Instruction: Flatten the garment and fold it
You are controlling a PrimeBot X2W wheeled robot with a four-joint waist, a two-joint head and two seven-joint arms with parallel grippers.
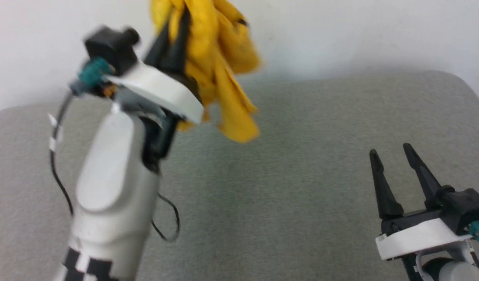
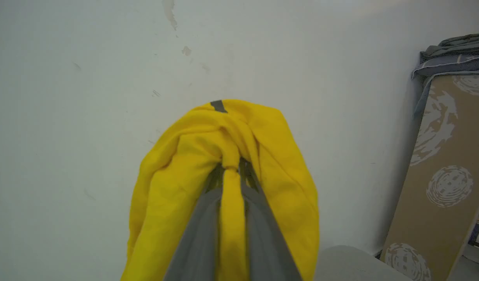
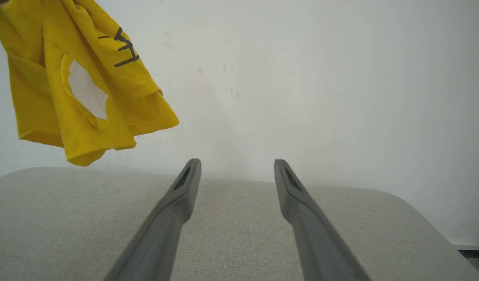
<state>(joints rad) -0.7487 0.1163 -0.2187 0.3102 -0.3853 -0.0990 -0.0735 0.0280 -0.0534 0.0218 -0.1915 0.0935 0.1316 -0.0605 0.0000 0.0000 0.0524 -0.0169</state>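
Left tool (image 2: 231, 169) clamped tight on bunched shirt (image 1: 227, 78), holding it up in the air over grey cushion (image 1: 302, 187). Shirt hangs crumpled, clear of cushion, black print lines showing. Right tool (image 1: 390, 149) wide open, empty, well above cushion, well apart from shirt.

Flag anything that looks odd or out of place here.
The shirt hangs bunched in a wad from the shut left gripper, in the air, clear of the grey pad, nowhere near flat. The right gripper is open and empty. No damage shows; the wall has small scuffs.
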